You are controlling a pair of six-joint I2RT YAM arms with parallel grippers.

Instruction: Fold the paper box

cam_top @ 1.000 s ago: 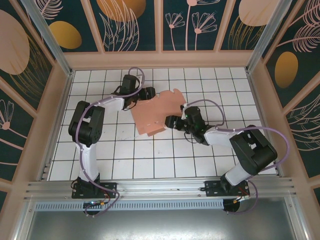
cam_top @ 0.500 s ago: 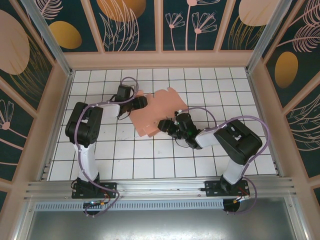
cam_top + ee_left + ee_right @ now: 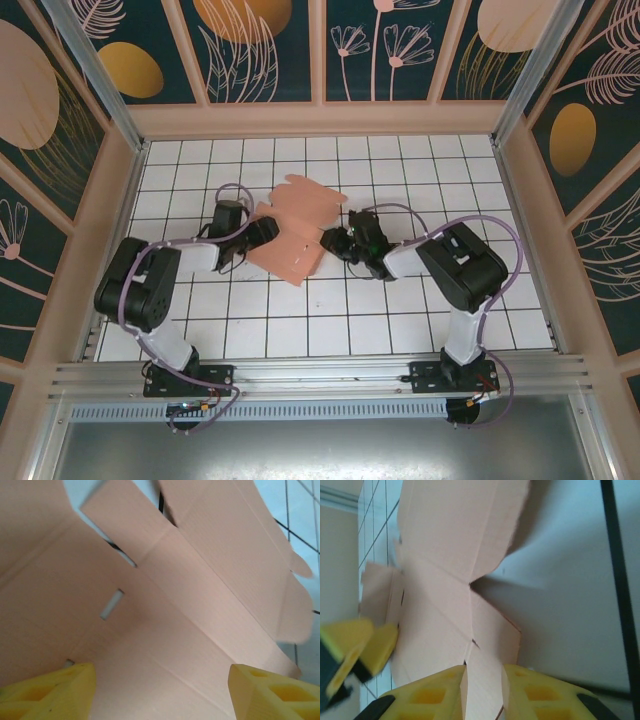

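Top external view is showing the salmon-pink thin cardboard paper box (image 3: 295, 228) lying opened out on the white tiled table (image 3: 200, 320), near the middle and a bit to the left. Its flaps are sticking out toward the back wall, and it is not looking quite flat. The black left gripper (image 3: 262, 235) is touching the sheet's left edge. The black right gripper (image 3: 326, 240) is touching its right edge. Both arms are bending low over the tiles and reaching in from each side. Dark blue-green wall panels with flower pictures (image 3: 260, 50) are standing around the table.

Left wrist view is looking very close at the paper box (image 3: 165, 605). The pink card is spreading across nearly all of the picture, with fold lines running over it and a small slot (image 3: 111, 604) cut in it. The left gripper (image 3: 161, 672) is holding its yellow fingers (image 3: 55, 690) far apart, one in each bottom corner, and they are squeezing nothing.

Right wrist view is showing the paper box (image 3: 450, 555) rising up from the bottom. The right gripper (image 3: 484, 672) is keeping its yellow fingers (image 3: 430, 692) close together, with a flap of the card showing between them, but it is not pinching the sheet yet. At the far left edge of the card, a yellow finger of the other arm (image 3: 377, 647) is touching it.
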